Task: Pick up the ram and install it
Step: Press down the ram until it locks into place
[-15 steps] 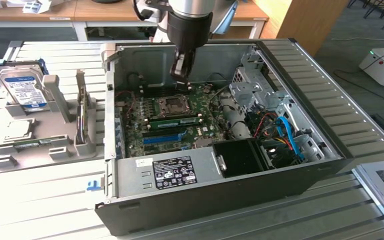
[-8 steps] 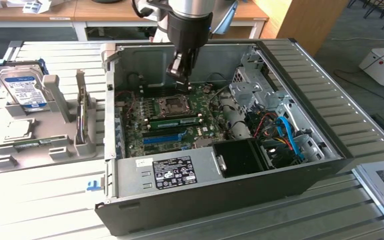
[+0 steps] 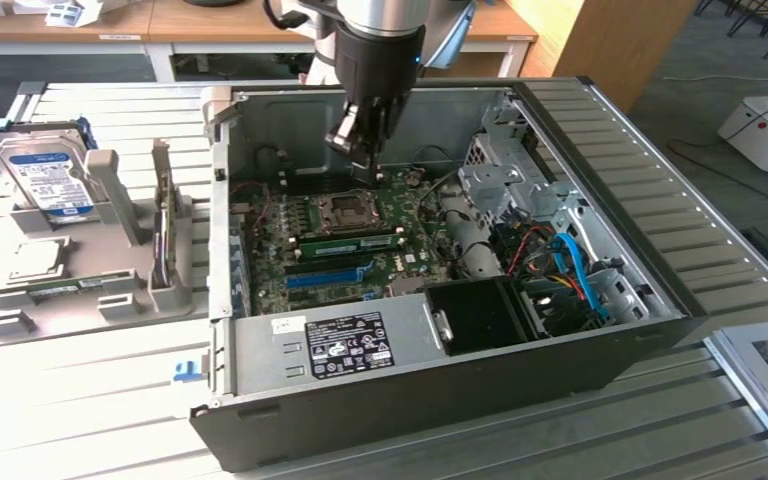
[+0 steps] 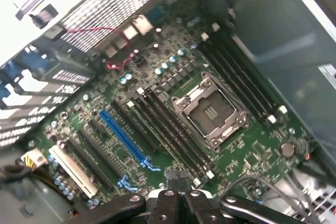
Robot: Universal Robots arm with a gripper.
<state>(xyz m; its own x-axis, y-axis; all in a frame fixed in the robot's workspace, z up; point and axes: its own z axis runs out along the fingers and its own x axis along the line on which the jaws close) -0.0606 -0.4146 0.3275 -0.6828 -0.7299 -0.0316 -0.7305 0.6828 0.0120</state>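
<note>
Green ram (image 3: 348,241) sits seated just beside the CPU socket (image 3: 349,208), above which the gripper (image 3: 361,152) hangs closed and empty.

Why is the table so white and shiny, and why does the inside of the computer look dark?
In the exterior view, strong light washes out the slatted table, while the computer case walls shade the motherboard. In the wrist view, the vented metal panel glares white, and the gripper looks dark and soft.

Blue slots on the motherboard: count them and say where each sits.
1. The blue slot lies on the motherboard, beyond the ram from the socket. None seems hidden.
</note>
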